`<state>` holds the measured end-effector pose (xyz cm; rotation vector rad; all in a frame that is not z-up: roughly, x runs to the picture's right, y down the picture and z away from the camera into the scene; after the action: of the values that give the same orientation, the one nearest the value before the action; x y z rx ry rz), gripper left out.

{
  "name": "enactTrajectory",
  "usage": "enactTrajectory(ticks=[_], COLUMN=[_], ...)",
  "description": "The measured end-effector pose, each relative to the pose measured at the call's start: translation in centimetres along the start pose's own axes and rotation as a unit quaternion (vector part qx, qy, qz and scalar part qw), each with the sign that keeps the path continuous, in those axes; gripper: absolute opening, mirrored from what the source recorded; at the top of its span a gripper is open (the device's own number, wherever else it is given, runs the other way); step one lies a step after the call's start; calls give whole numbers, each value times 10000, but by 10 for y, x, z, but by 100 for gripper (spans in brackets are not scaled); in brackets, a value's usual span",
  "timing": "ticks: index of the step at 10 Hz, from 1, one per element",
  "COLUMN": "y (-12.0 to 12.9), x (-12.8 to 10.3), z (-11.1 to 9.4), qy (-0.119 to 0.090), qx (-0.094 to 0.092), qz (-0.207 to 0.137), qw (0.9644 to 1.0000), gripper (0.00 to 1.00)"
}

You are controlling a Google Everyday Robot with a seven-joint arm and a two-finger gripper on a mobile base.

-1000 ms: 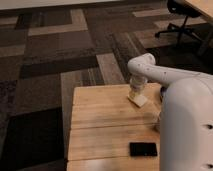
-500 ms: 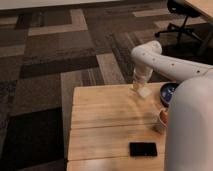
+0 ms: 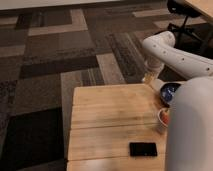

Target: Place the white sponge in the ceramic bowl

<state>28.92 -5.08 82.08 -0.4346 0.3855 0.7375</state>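
**A:** Start with the wooden table (image 3: 107, 122): your arm (image 3: 172, 52) reaches in over its far right corner, and the gripper (image 3: 151, 77) hangs high above that edge, jaws clamped together on the white sponge (image 3: 156, 82), which pokes out pale beneath them. You're mid-carry, I'd judge.

**B:** And the next move?

**A:** Shift right until the sponge is over the ceramic bowl (image 3: 170, 92), just beside it, then lower and let go. The robot's body hides much of the bowl.

**B:** What's in the containers?

**A:** The visible part of the bowl holds nothing. The paper cup (image 3: 163, 118) nearer you has something orange-red in it. The black phone (image 3: 143, 149) lies well apart.
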Motion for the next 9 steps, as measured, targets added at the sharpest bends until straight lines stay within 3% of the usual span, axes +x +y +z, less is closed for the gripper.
enactTrajectory(ticks=[3,6,7,9], y=[-41,-71,-74,-73], x=[46,98,114,111], z=[19,37,42,42], qy=[115,74,57,41], qx=[61,37,-23,-37], qz=[96,350,419,409], qw=[9999,9994,9991,9991], gripper=[0,0,7,7])
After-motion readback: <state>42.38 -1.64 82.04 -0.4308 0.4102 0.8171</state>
